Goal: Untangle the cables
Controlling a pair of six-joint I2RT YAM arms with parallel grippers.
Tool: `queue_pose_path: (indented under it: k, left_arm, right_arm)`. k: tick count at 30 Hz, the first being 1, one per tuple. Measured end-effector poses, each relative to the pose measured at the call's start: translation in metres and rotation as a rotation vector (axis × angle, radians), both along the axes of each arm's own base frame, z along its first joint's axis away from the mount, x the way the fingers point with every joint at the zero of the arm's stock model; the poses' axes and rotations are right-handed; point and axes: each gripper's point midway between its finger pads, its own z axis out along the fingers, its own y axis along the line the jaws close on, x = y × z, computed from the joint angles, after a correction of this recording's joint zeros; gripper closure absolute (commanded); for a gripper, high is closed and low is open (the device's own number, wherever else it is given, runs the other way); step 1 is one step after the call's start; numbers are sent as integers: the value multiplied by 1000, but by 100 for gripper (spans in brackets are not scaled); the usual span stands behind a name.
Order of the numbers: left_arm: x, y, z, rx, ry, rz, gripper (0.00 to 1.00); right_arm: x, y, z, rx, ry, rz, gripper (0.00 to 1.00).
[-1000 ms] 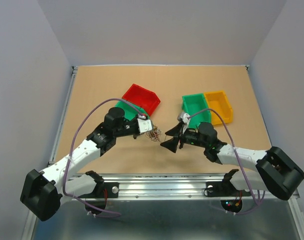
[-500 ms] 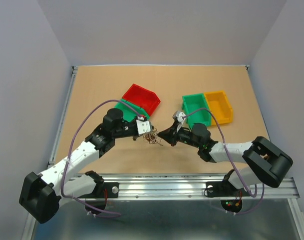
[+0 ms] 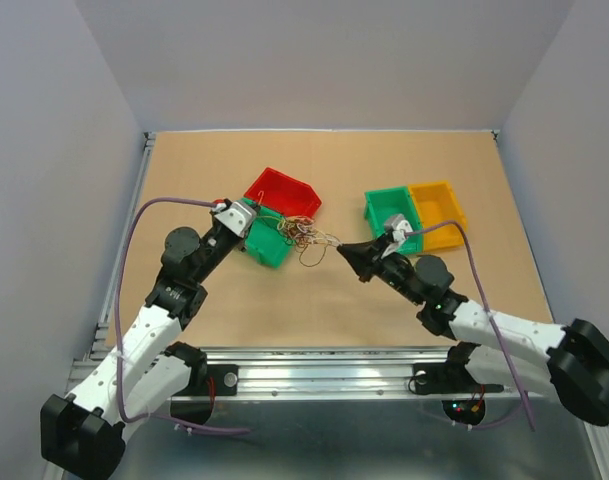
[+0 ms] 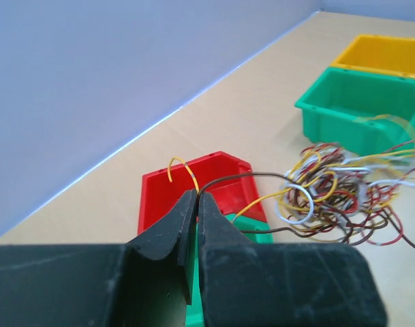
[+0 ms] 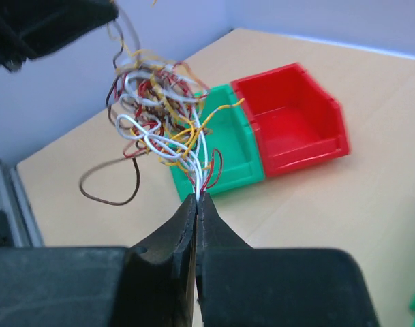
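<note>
Shut tight with the left fingers (image 4: 190, 204) on one yellow and one dark strand; shut just as tight with the right fingers (image 5: 191, 208) on a small sheaf of whitish, yellow and red ends. Strung between the two sets of tips, and seemingly lifted off the desk (image 3: 234, 160), the cables (image 3: 302, 235) in one loopy knot with a dark loop drooping below. To do this step well: draw apart slowly and evenly along the line from tip to tip, watching for strands sliding free rather than the knot cinching down. Ease off at the first sign of tightening, then re-grip closer to the knot. Hold both pinches firm against slipping, likely with wire this thin. Visible from the left wrist alone: the two held strands running from the tips out to the knot, ahead and to the right, with a red bin (image 4: 156, 204) just beyond the tips. Visible from the right wrist alone: the sheaf rising straight from the tips into the knot above them. Visible from overhead alone: both sets of tips together, the knot between, a green bin (image 3: 267, 250) beneath the left fingers.
</note>
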Motion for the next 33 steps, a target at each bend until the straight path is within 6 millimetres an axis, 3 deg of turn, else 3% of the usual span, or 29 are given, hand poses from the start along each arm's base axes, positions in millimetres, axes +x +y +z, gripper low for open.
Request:
queue_pose_path:
  k: [3, 8, 13, 18, 19, 20, 22, 23, 25, 27, 28, 29, 31, 33]
  left_arm:
    - [15, 13, -7, -26, 37, 86, 95]
    - [25, 26, -13, -54, 74, 165, 95]
    - [28, 31, -6, -82, 58, 187, 95]
    - [27, 27, -7, -73, 61, 155, 93]
    - [24, 22, -9, -62, 62, 121, 90]
    - [19, 14, -12, -40, 63, 62, 71]
    - [4, -5, -18, 13, 60, -83, 55]
    - [-3, -13, -22, 34, 61, -138, 52]
    - [-22, -32, -32, 86, 68, -271, 42]
    - [-39, -47, -40, 127, 67, -384, 25]
    - [-43, -51, -43, 141, 65, -413, 20]
    - [-51, -57, -49, 161, 68, -461, 8]
    - [-59, -66, -59, 190, 87, -513, 5]
    - [-64, -74, -70, 221, 104, -554, 4]
  right_arm:
    - [2, -27, 24, 50, 7, -121, 100]
    - [4, -93, 49, 181, 55, -400, 99]
    - [-8, -152, 56, 295, 75, -598, 99]
    - [-17, -187, 55, 369, 88, -711, 99]
    - [-18, -188, 53, 366, 90, -715, 100]
    - [-19, -187, 52, 359, 91, -710, 99]
    - [-19, -175, 47, 315, 89, -656, 99]
    - [-19, -167, 46, 291, 87, -622, 100]
    - [-17, -142, 36, 214, 95, -520, 99]
    - [-15, -109, 11, 93, 128, -400, 100]
    - [-14, -102, 3, 60, 142, -374, 99]
    - [-14, -92, -8, 18, 160, -333, 99]
    - [-17, -74, -30, -53, 196, -252, 100]
    - [-23, -61, -34, -67, 201, -178, 99]
